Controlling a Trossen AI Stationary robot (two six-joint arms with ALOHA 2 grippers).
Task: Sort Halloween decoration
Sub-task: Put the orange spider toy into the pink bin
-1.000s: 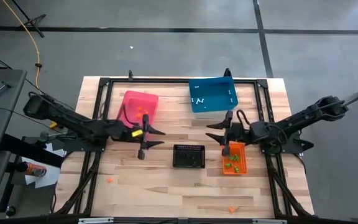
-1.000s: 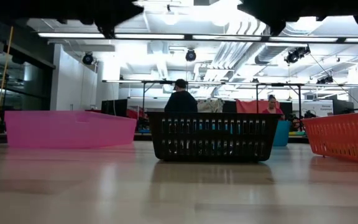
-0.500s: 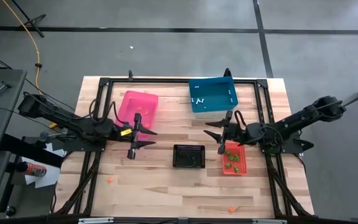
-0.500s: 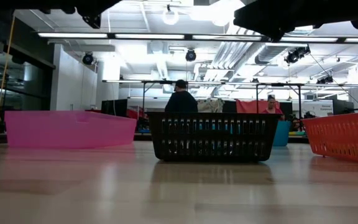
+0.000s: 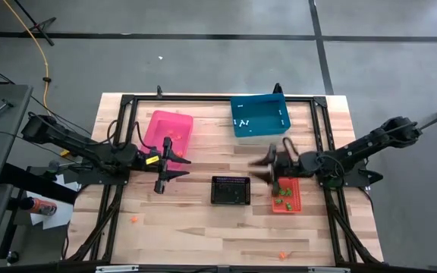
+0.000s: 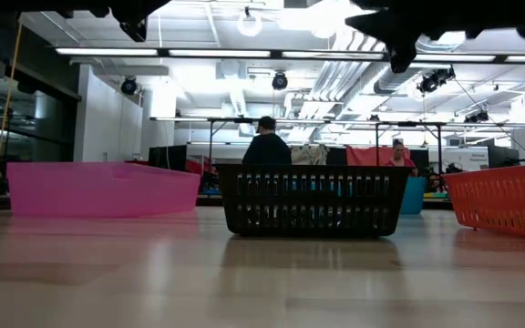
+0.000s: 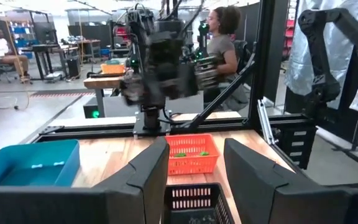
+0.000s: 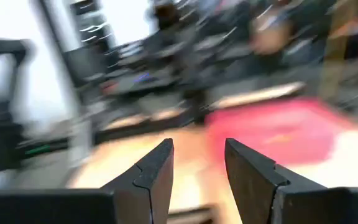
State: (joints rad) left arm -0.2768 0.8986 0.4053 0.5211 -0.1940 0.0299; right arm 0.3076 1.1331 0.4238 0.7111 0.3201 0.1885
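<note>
Both grippers hang mid-bench, jaws apart and empty — left gripper (image 5: 167, 167) by the pink bin (image 5: 170, 129), right gripper (image 5: 268, 168) by the orange bin (image 5: 284, 195).

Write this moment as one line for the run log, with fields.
left gripper: open, empty, between pink bin and black basket | right gripper: open, empty, beside orange bin | loose orange trinkets on table

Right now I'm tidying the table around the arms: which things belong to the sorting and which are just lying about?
Sorting:
green trinkets in the red bin
orange trinkets in the pink bin
white trinkets in the blue bin
stray orange trinkets on the table

Lying about:
the black basket on the table
</note>
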